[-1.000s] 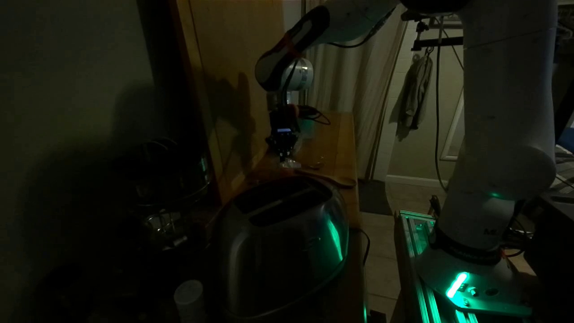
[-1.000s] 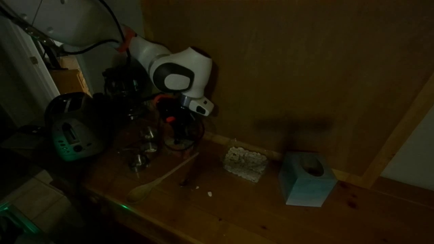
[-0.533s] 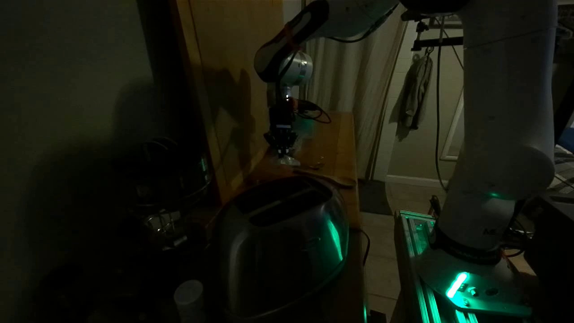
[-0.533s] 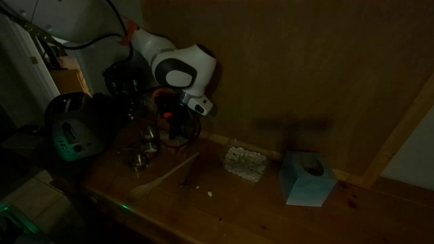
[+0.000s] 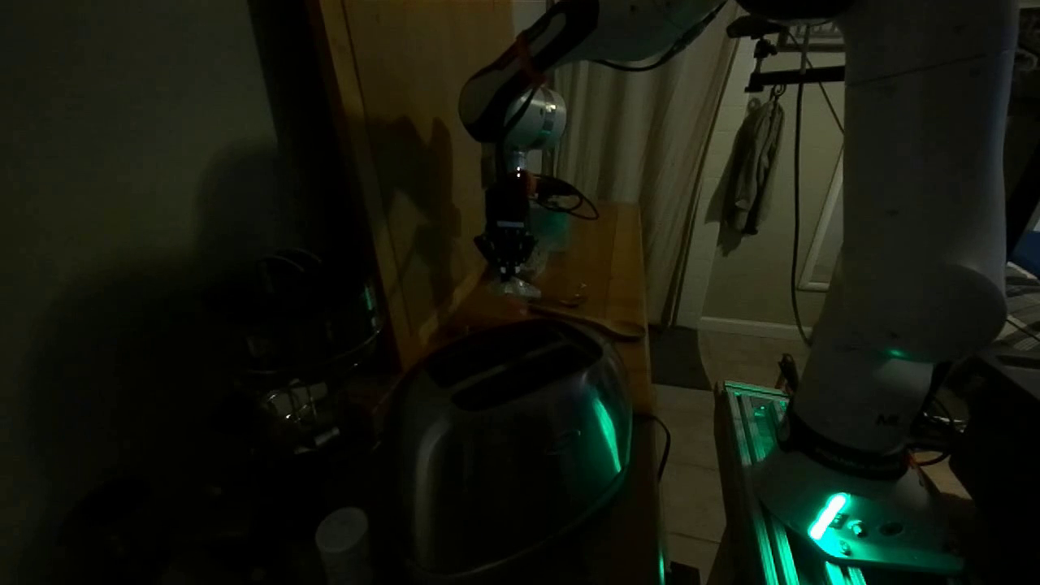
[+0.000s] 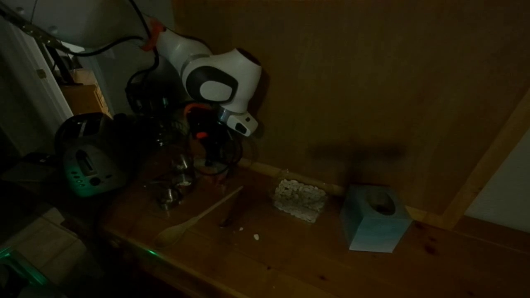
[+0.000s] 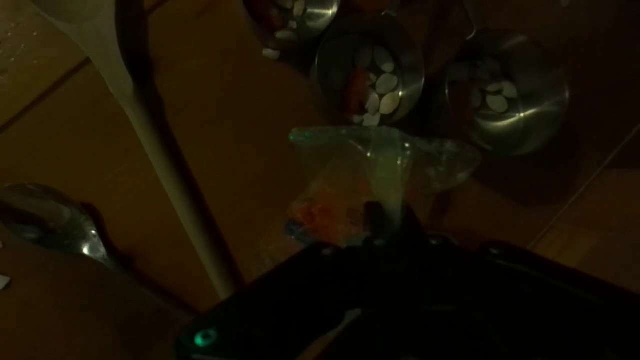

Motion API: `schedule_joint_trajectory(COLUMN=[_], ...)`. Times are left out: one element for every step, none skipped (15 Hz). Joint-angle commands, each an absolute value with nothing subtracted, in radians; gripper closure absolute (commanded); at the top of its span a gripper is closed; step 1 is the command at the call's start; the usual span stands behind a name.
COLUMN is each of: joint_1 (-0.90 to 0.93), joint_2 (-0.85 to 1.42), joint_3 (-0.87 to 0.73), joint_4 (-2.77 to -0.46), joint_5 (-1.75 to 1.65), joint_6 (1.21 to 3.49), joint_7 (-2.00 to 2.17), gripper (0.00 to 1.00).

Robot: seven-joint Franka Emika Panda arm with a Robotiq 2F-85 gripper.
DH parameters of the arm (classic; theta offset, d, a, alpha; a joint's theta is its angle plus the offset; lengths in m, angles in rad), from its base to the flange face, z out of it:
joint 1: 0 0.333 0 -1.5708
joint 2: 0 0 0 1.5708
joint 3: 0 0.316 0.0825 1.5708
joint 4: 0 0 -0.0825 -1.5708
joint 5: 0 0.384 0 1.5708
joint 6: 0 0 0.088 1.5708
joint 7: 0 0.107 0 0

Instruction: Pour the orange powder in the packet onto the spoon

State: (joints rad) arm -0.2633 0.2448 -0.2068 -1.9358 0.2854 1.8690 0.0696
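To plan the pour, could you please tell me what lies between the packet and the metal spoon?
In the wrist view, the handle of the wooden spoon runs between the packet and the metal spoon.

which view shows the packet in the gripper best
The wrist view: the packet is closest there, its creased clear plastic and orange-red colouring visible, pinched by the gripper. Both exterior views show it only as a small dim shape below the gripper, contents unreadable.

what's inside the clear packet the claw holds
Orange stuff shows through the packet; the claw covers part of it, hiding whatever sits there. Whether the bluish patch is inside too, I can't tell.
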Motion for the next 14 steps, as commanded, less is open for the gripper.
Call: schedule_joint_trajectory(joint_1=[-0.248, -0.244, -0.241, -0.237, -0.233, -0.23, -0.227, -0.223, -0.22, -0.217, -0.213, -0.21, -0.205, -0.202], joint_2=[0.177, 0.163, 0.151, 0.139, 0.125, 0.11, 0.095, 0.079, 0.064, 0.048, 0.034, 0.019, 0.006, -0.007], joint_3=[-0.207, -0.207, -0.207, -0.207, -0.207, -0.206, -0.206, -0.205, -0.204, -0.202, -0.2, -0.197, -0.195, -0.193], joint_4=[-1.985, -1.992, -2.004, -2.015, -2.028, -2.043, -2.058, -2.075, -2.09, -2.106, -2.12, -2.136, -2.149, -2.162], joint_5=[0.281, 0.278, 0.273, 0.269, 0.266, 0.263, 0.262, 0.262, 0.262, 0.262, 0.263, 0.263, 0.263, 0.264], joint_6=[1.87, 1.863, 1.865, 1.865, 1.865, 1.864, 1.866, 1.863, 1.865, 1.866, 1.863, 1.864, 1.865, 1.861], joint_7=[0.103, 0.106, 0.109, 0.113, 0.115, 0.115, 0.117, 0.117, 0.115, 0.114, 0.112, 0.109, 0.109, 0.108], gripper=[0.98, 0.98, 0.98, 0.98, 0.98, 0.98, 0.98, 0.98, 0.98, 0.98, 0.98, 0.98, 0.98, 0.98])
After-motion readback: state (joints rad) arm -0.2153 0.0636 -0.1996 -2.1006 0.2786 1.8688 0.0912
